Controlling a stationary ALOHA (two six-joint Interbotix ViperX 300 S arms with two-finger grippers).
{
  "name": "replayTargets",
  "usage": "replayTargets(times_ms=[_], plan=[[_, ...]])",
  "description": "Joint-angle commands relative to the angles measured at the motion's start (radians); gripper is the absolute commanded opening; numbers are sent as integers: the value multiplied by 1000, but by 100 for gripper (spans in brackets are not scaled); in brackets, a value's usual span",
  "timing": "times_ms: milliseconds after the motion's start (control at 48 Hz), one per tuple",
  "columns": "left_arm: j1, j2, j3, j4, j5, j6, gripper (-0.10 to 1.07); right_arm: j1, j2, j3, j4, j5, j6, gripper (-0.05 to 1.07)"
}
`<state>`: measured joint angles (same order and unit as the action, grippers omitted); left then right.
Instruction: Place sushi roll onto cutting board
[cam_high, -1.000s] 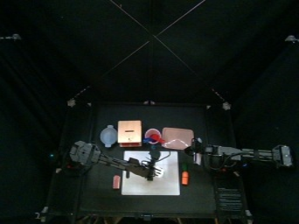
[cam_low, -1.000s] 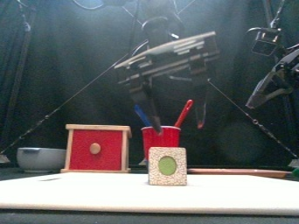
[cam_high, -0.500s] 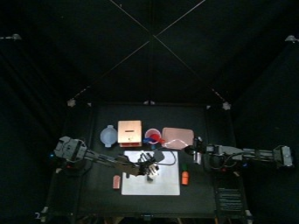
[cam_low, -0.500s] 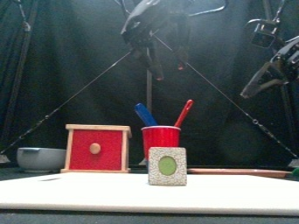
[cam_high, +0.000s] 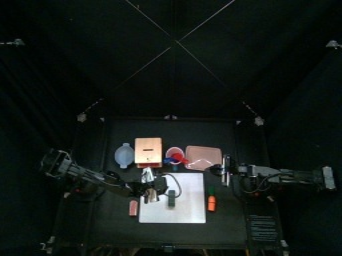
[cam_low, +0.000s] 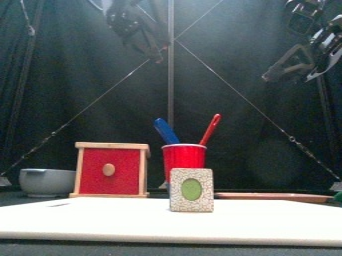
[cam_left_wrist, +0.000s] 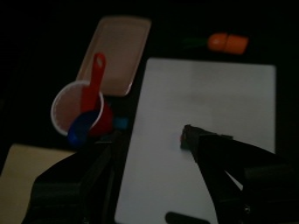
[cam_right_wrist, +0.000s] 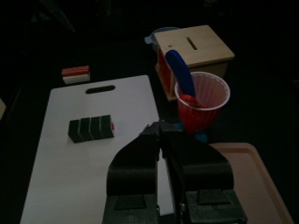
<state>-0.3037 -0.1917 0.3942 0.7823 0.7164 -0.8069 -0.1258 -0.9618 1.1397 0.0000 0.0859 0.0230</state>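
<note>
**Q:** What are your grippers doing?

**A:** My left gripper (cam_left_wrist: 152, 138) has its jaws spread wide and holds nothing; it hangs high above the large flat white cutting board (cam_right_wrist: 70, 166). My right gripper (cam_right_wrist: 156, 133) has its jaws pressed together, also empty, over the board's edge nearest the red plastic cup (cam_right_wrist: 198, 94).

**Q:** And the roll?

**A:** The small dark stubby sushi roll (cam_right_wrist: 93, 129) sits on the white board, clear of its edges and apart from both of my grippers. From the front its cut face (cam_low: 191, 189) shows as speckled rice around a green centre, with the cup behind it. I judge the placing done.

**Q:** If you had to lift it again, how would it handle?

**A:** Light, I expect, and hard. The rice is only printed on a toy, so a hard squeeze would not crush it but could split it along the seams between its segments. The dark wrap looks matte, so probably not slippery.

**Q:** Where would you take hold?

**A:** Across the two long wrapped sides, at the middle segment, with the jaws coming down from above and closing gently. I would leave the cut ends alone.
</note>
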Motion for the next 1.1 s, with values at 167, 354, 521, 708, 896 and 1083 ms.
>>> replayTargets(times_ms=[167, 354, 521, 708, 896, 1083], plan=[[-3, -190, 235, 127, -173, -12, 93, 2, 15, -20, 2, -28, 0, 9], [3, -302, 371, 173, -270, -60, 93, 6, 17, -5, 2, -29, 0, 9], [86, -419, 494, 210, -497, -103, 93, 8, 18, 11, -2, -40, -2, 9], [221, -463, 627, 209, -733, -100, 93, 5, 20, 17, -2, -51, -2, 9], [268, -482, 650, 199, -865, -91, 93, 2, 21, 20, 0, -52, -2, 9], [276, -482, 669, 202, -867, -72, 93, -2, 23, 25, -3, -52, -2, 9]])
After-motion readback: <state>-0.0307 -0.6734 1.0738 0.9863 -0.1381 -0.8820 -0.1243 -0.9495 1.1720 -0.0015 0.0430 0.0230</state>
